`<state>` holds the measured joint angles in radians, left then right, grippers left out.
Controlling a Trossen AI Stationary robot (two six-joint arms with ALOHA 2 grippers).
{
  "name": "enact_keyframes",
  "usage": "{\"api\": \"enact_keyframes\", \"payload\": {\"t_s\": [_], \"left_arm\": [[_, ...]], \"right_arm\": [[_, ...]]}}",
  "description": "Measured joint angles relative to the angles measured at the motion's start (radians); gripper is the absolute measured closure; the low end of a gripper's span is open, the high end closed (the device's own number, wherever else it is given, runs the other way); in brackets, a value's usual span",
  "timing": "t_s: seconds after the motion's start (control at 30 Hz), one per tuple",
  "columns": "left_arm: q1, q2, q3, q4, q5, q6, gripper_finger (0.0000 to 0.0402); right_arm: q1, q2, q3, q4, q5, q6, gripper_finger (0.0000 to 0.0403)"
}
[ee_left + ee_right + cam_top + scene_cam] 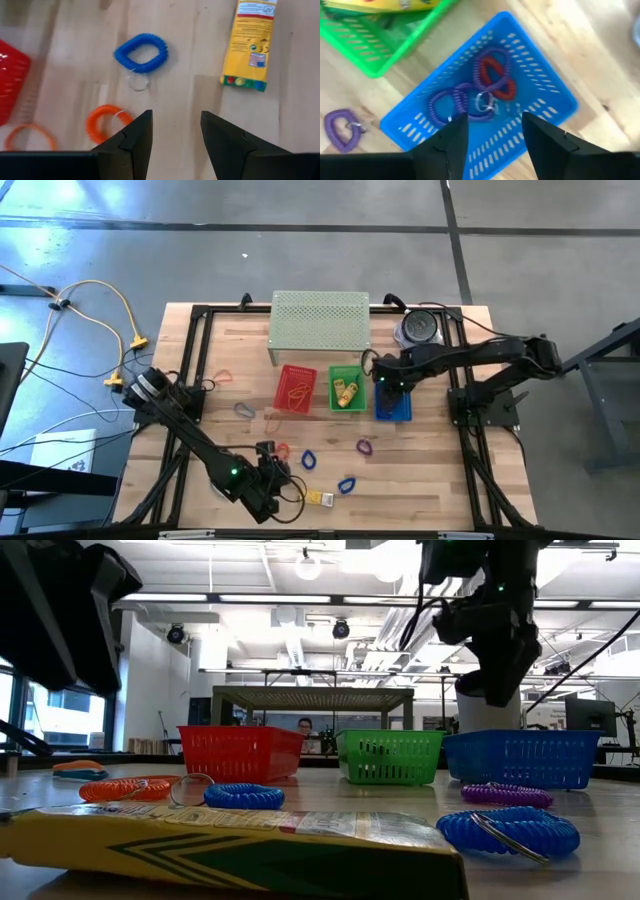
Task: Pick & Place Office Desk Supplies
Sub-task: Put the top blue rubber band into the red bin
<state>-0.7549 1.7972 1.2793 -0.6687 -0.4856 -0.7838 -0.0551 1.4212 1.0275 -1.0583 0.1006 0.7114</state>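
The right gripper (490, 131) is hovering over the blue basket (540, 75), its two fingers standing apart with nothing between them; directly beneath the gap, purple coils (445, 102) and a red coil (496, 75) are lying on the basket floor, clear of the fingers. From above, that gripper (385, 377) is sitting at the far end of the blue basket (393, 408), just beside the green basket (347, 388), which is holding yellow boxes (346, 393). The red basket (295, 388) is standing to the green one's left with an orange band inside. Another purple coil (341, 131) is lying on the table outside the blue basket, well apart from the right gripper; the high view shows it (364, 447) nearer the front. The left gripper (176, 131) is hanging low over the table's front edge, its fingers also parted and gripping nothing. Ahead of it a blue coil (141, 52) is lying on the wood, an orange coil (104, 123) is lying just beside one finger, and a yellow box (249, 44) is lying flat off to the other side, none of them touching the fingers. In the high view the left gripper (270, 495) is sitting beside that yellow box (318, 498), with a blue coil (347, 484) close by. A perforated shelf (320, 322) is standing behind the baskets.
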Motion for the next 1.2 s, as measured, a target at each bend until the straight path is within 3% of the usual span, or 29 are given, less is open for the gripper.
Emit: {"api": "enact_keyframes", "payload": {"t_s": [0.17,0.33,0.57,0.7,0.83,0.97,1.2], "left_arm": [[0.003,-0.088,0.001,-0.078,-0.001,0.0,0.0243],[0.003,-0.182,0.002,-0.244,0.012,0.005,0.0243],[0.011,-0.232,0.002,-0.497,0.045,0.123,0.0243],[0.047,-0.231,0.0,-0.554,0.179,0.196,0.0243],[0.097,-0.231,0.0,-0.588,0.209,0.218,0.0243],[0.15,-0.232,-0.012,-0.639,0.21,0.307,0.0243],[0.264,-0.349,-0.203,-0.578,0.219,0.371,0.0243]], "right_arm": [[0.009,-0.075,0.0,-0.044,-0.037,0.051,0.0235],[0.089,-0.161,0.0,-0.053,-0.074,0.135,0.0252],[0.299,-0.237,0.0,-0.028,-0.046,0.328,0.0267],[0.459,-0.239,0.0,0.001,0.012,0.435,0.0268],[0.612,-0.228,0.0,0.046,0.139,0.549,0.0268],[0.765,-0.196,0.0,0.125,0.379,0.64,0.0268],[0.928,-0.054,0.0,0.387,0.783,0.559,0.0268]]}}
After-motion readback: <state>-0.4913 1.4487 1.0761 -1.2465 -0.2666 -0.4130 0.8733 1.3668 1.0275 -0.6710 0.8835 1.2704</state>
